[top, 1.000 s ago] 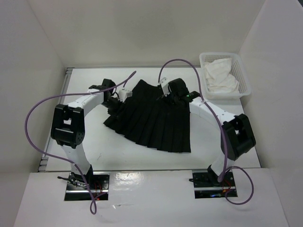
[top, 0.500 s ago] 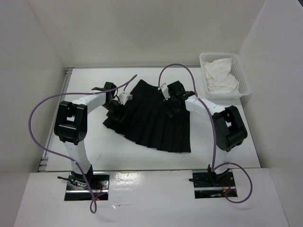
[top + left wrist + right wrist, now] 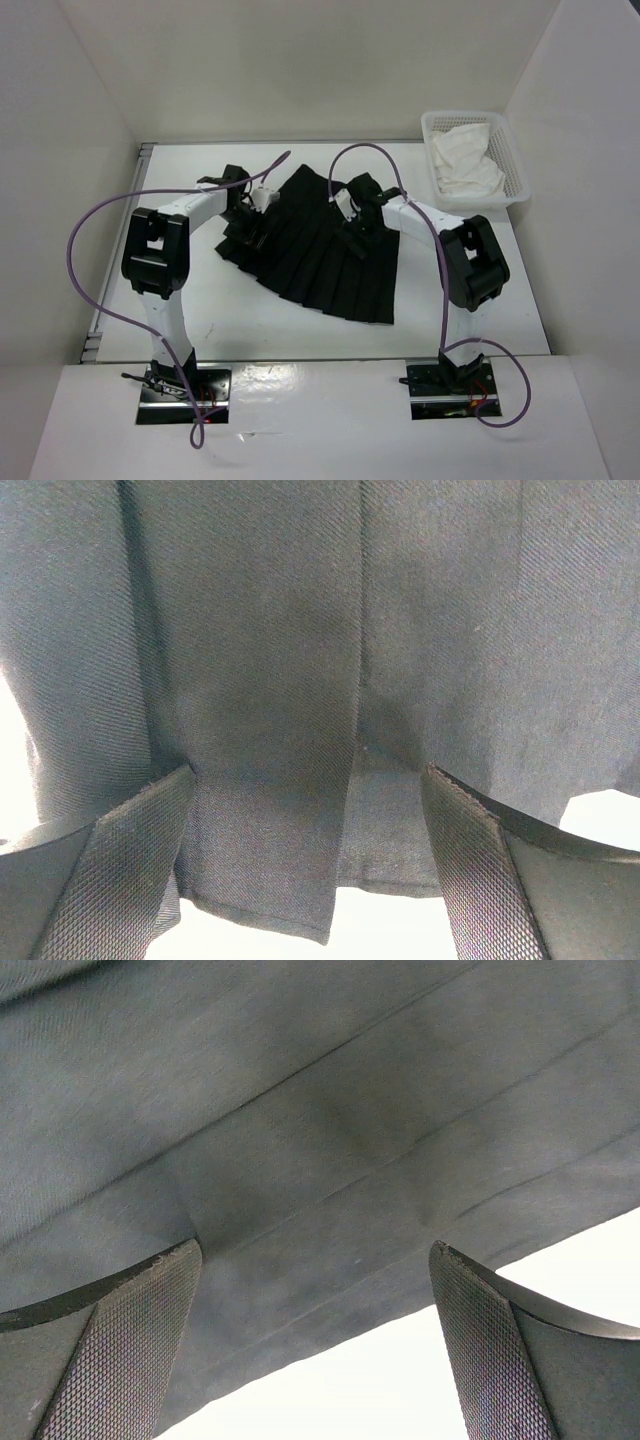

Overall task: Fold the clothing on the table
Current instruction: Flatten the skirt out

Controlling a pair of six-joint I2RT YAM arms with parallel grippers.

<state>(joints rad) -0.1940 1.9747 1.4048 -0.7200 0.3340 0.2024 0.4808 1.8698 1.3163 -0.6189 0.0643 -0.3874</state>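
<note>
Black pleated skirt (image 3: pixel 322 258) on a white table (image 3: pixel 240 320); left gripper (image 3: pixel 243 228) over its left edge, right gripper (image 3: pixel 355 240) mid-skirt, fingers spread, empty.

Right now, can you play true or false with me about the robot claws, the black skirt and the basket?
1. The black skirt lies on the white table. True.
2. The left claw is pinched shut on the skirt. False: its fingers stand wide apart over the fabric.
3. The basket is empty. False: a white cloth is bunched up inside it.
4. The right claw is open above the skirt. True.
5. The skirt is inside the basket. False: it lies spread on the table, apart from the basket.
</note>
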